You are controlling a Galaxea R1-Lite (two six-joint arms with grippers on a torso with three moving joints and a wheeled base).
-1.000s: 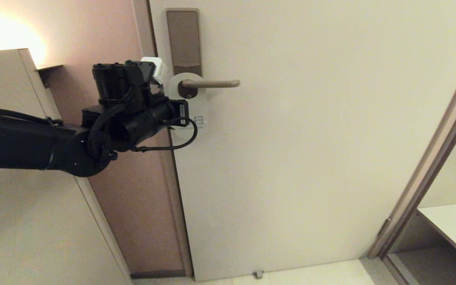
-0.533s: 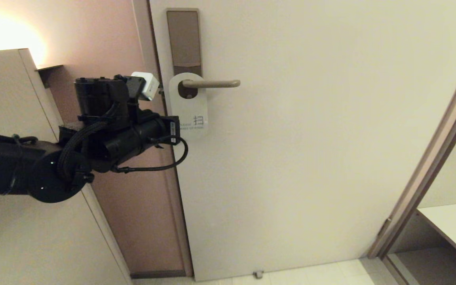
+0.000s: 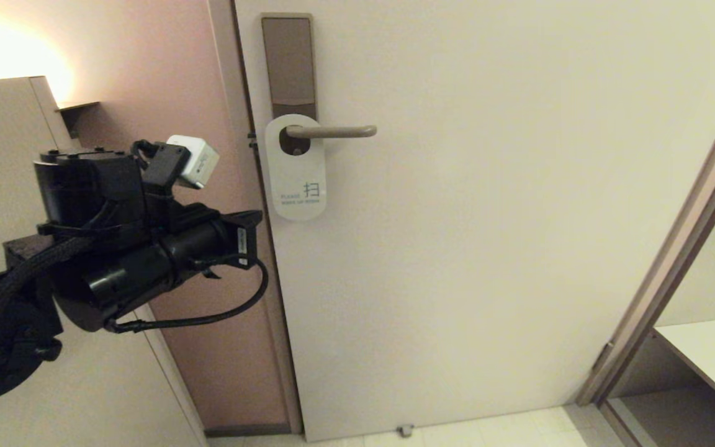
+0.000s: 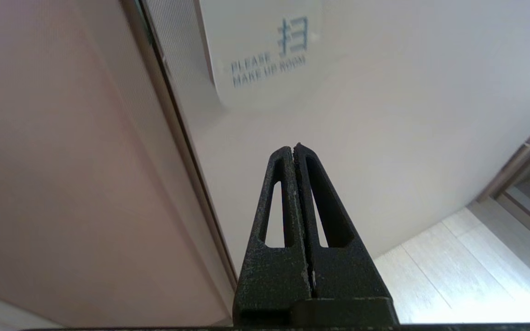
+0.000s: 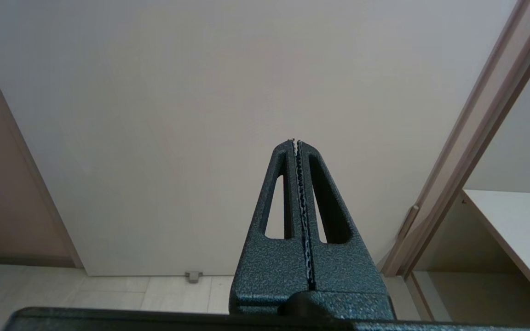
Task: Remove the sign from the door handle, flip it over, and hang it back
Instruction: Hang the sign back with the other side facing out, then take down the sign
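The sign hangs on the door handle with its white "PLEASE MAKE UP ROOM" side facing out. Its lower end also shows in the left wrist view. My left gripper is shut and empty, down and to the left of the sign, well apart from it; in the left wrist view its fingers are pressed together below the sign. My right gripper is shut and empty, pointing at the bare lower door; it does not show in the head view.
The handle sits on a tall backplate on the cream door. A pink wall and door frame lie on the left, a beige cabinet by my left arm. A shelf and a door stop lie low right.
My left arm has drawn back down and to the left, away from the sign. The sign stays hanging on the handle, now fully uncovered.
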